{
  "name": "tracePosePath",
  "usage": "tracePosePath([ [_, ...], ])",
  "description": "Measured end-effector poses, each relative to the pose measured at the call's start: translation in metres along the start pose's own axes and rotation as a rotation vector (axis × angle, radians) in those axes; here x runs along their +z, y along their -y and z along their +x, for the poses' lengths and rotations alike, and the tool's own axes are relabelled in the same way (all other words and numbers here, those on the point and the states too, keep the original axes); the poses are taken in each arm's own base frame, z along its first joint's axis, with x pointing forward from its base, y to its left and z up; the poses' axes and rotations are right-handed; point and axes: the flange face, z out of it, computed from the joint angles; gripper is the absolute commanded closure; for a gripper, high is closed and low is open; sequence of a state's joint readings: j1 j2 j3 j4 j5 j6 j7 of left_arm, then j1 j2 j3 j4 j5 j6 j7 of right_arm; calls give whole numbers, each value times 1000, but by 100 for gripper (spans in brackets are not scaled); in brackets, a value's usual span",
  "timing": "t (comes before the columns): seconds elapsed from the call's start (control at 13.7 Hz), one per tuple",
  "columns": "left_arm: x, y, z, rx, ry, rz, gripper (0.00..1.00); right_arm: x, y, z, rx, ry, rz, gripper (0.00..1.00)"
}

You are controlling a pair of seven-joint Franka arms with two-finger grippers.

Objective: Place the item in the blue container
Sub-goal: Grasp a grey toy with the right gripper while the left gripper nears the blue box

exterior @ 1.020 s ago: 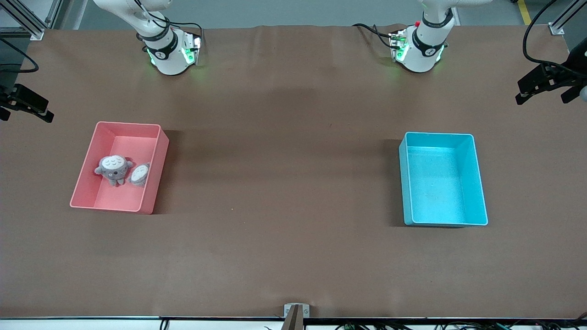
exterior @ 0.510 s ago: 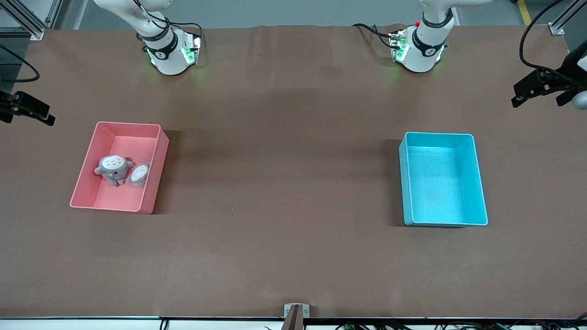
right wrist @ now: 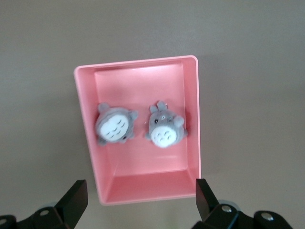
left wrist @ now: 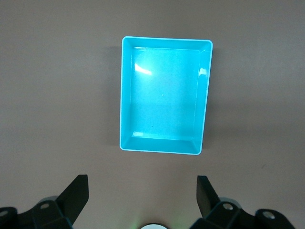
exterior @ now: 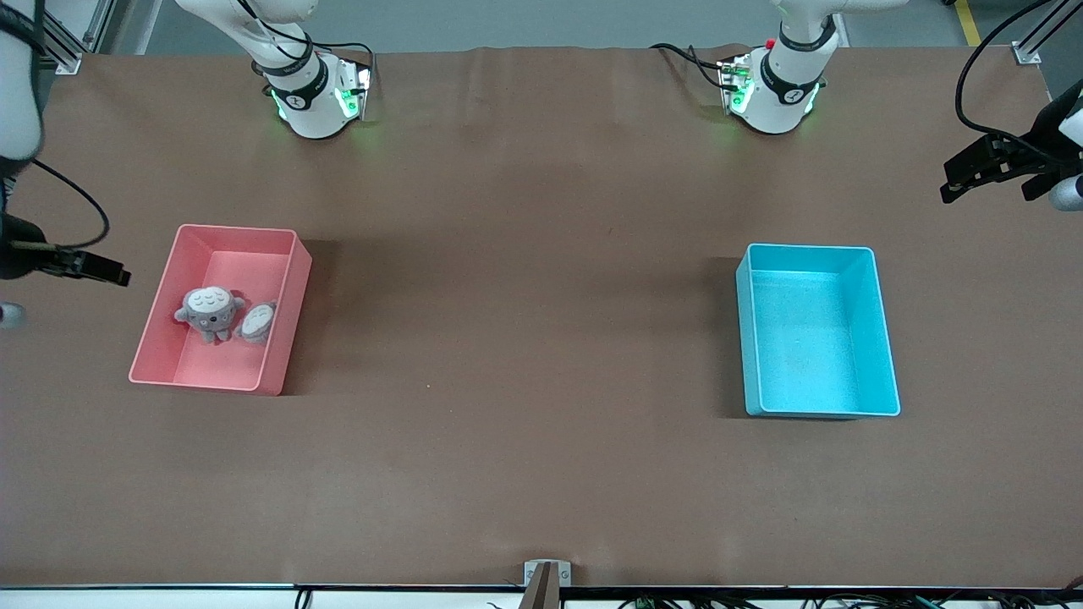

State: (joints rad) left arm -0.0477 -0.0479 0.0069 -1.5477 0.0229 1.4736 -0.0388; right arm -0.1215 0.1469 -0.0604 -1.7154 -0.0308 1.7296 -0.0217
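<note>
The empty blue container (exterior: 816,338) (left wrist: 164,95) stands toward the left arm's end of the table. Two grey plush toys with white bellies, one (exterior: 209,311) (right wrist: 114,126) beside the other (exterior: 257,321) (right wrist: 164,129), lie in the pink bin (exterior: 211,368) (right wrist: 143,164) toward the right arm's end. My left gripper (exterior: 988,176) (left wrist: 142,191) hangs open and empty over the table's end by the blue container. Over the table beside the pink bin, my right gripper (exterior: 93,269) (right wrist: 141,193) is open and holds nothing.
Brown cloth covers the table (exterior: 525,355). The two arm bases (exterior: 313,93) (exterior: 774,89) stand along its edge farthest from the front camera. A small metal bracket (exterior: 546,573) sits at the nearest edge.
My right gripper has swung in closer to the pink bin. The left gripper has barely moved. The bins and toys have not moved.
</note>
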Motion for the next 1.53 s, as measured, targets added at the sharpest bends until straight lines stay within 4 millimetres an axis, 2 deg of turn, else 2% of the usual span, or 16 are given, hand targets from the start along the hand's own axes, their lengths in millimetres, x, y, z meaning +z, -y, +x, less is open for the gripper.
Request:
tracePosePath([
  [0.22,1,0,1,0,2,0,0,71,-23,-1,-14,-4,4,0],
  [0.36,5,0,4,0,6,0,0,110,-28,-6,-18,10,-3,0],
  [0.95,33,-8,31,9,6,-15,0,221,-27,12,-47,56,-35,0],
  [1.09,39,-9,35,10,9,-15,0,243,-28,16,-48,54,-35,0],
  [1.24,44,-9,39,10,11,-15,0,256,-28,16,-48,73,-34,0],
  [1.53,60,-18,60,24,-37,-17,0,266,-28,5,-46,166,-28,0],
])
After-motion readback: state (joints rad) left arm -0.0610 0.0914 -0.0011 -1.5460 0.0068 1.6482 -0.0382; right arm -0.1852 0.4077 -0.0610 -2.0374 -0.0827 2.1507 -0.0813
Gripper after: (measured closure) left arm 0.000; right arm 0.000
